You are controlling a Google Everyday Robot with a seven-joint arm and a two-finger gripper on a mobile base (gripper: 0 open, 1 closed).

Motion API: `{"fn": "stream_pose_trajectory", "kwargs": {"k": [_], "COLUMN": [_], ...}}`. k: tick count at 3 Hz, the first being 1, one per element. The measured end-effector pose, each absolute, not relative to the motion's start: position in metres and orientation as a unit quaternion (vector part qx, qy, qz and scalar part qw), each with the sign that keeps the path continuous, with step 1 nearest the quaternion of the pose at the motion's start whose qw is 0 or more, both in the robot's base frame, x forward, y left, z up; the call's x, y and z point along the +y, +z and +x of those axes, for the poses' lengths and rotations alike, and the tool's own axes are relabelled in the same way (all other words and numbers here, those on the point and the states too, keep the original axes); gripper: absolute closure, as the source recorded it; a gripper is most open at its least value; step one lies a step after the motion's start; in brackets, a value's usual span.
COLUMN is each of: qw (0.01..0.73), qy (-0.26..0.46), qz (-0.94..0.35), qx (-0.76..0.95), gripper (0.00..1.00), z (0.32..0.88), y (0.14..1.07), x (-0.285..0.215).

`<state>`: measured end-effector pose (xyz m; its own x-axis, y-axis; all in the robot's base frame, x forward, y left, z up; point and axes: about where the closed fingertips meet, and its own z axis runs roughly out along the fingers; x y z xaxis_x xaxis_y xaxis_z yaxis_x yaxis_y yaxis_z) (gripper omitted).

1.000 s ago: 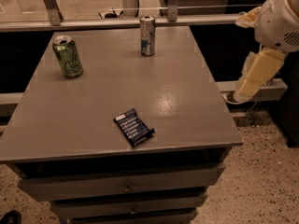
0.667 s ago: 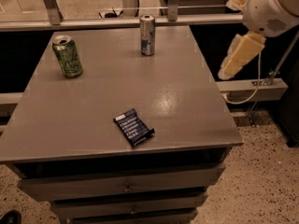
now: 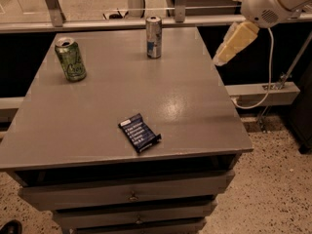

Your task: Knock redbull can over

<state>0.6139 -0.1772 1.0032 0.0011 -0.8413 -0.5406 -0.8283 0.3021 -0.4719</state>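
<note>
The redbull can (image 3: 154, 37), slim, silver and blue, stands upright near the far edge of the grey table (image 3: 195, 106), about the middle. My gripper (image 3: 233, 43) hangs in the air past the table's right edge, to the right of the can and well apart from it. Its pale yellow finger points down and to the left, below the white arm housing (image 3: 265, 4).
A wider green can (image 3: 70, 58) stands upright at the far left of the table. A dark blue snack packet (image 3: 139, 132) lies near the front edge. Drawers sit below the tabletop. A metal rail runs behind the table. A cable hangs at the right.
The arm and gripper have moved left and up, from beside the table's right edge toward its far right corner. The cans and the packet have not moved.
</note>
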Motion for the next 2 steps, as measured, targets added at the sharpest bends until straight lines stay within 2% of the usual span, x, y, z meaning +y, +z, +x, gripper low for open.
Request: {"fn": "stream_pose_trajectory", "kwargs": {"k": [2], "qw": [0.482], "qy": [0.081], "qz": [-0.495], "qx": [0.718], "gripper": [0.00], "z": [0.696], "y": [0.959], "x": [-0.134]}}
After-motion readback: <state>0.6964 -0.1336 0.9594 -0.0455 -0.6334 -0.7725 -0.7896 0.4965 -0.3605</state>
